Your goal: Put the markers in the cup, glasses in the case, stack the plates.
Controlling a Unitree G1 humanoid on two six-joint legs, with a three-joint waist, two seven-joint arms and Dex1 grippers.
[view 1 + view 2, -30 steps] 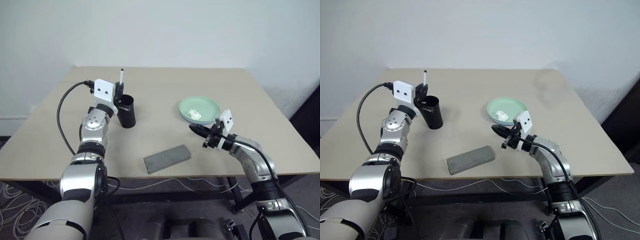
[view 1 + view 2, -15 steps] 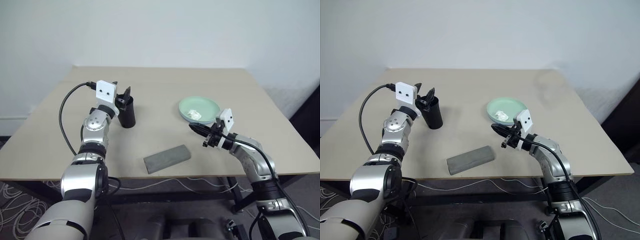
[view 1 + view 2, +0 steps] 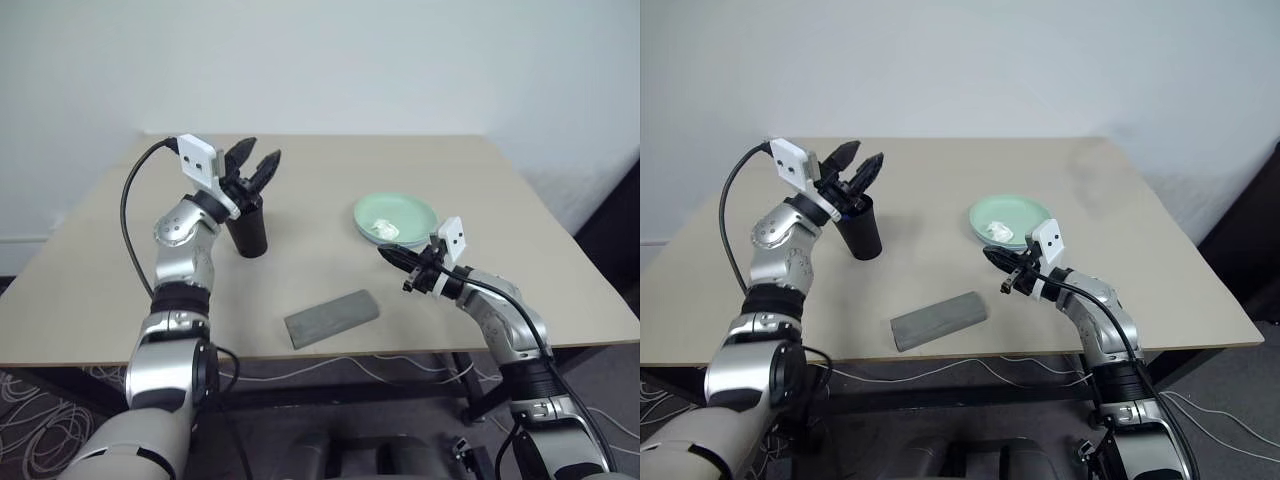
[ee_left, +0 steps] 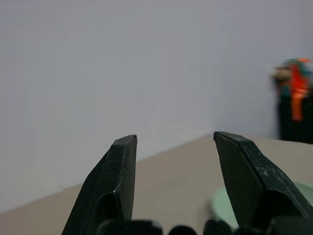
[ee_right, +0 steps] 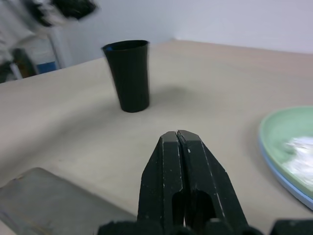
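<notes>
You have a beige worktop (image 3: 330,180) in front of a plain white wall. On it, the black cup (image 3: 248,230) stands upright toward your left side, and your left claw (image 3: 257,163) hangs just above its rim with its two black fingers (image 4: 113,181) spread apart and nothing between them. The markers cannot be made out from here. Nearer the front edge, about midway between your arms, the grey case (image 3: 331,318) lies flat and closed, set at a slant. Over on your right, the plates (image 3: 396,217) sit stacked, the mint green one on top of the light blue one, whose edge peeks out underneath, and a small white paper wad (image 3: 383,229) rests in the top dish. Your right claw (image 3: 388,254) hovers just in front of that stack, its fingers (image 5: 178,161) pressed tightly together on nothing, pointing across the worktop toward the cup and clear of the plates.
</notes>
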